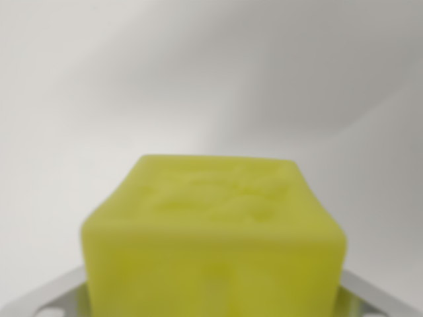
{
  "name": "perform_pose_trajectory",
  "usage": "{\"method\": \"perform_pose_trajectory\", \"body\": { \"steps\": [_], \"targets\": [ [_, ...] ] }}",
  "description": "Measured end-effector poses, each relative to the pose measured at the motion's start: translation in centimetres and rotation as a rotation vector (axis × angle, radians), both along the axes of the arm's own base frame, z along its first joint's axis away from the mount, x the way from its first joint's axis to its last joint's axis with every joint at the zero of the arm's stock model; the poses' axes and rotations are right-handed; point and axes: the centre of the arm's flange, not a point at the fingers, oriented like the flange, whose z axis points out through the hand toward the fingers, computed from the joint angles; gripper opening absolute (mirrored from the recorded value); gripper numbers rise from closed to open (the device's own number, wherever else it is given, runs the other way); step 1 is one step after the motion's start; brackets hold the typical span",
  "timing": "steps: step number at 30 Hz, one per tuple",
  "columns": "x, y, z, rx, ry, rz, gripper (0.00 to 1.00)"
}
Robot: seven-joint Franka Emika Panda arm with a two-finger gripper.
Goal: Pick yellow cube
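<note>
A yellow cube fills the lower middle of the wrist view, very close and blurred, with a faint raised pattern on its upper face. My gripper sits around it. One grey metal finger shows at the bottom left and the other at the bottom right, each pressed against a side of the cube. The gripper looks shut on the cube. The cube's underside and the fingertips are hidden below the picture's edge.
Behind the cube lies only a plain white surface with soft grey shadows. No other object or edge shows.
</note>
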Motion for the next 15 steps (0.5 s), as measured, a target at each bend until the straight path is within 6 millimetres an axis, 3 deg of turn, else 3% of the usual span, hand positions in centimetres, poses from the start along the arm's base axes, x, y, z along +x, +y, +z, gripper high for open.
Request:
{"method": "perform_pose_trajectory", "body": {
  "steps": [15],
  "targets": [
    [0.0, 0.0, 3.7, 0.000, 0.001, 0.000, 0.00]
  ]
}}
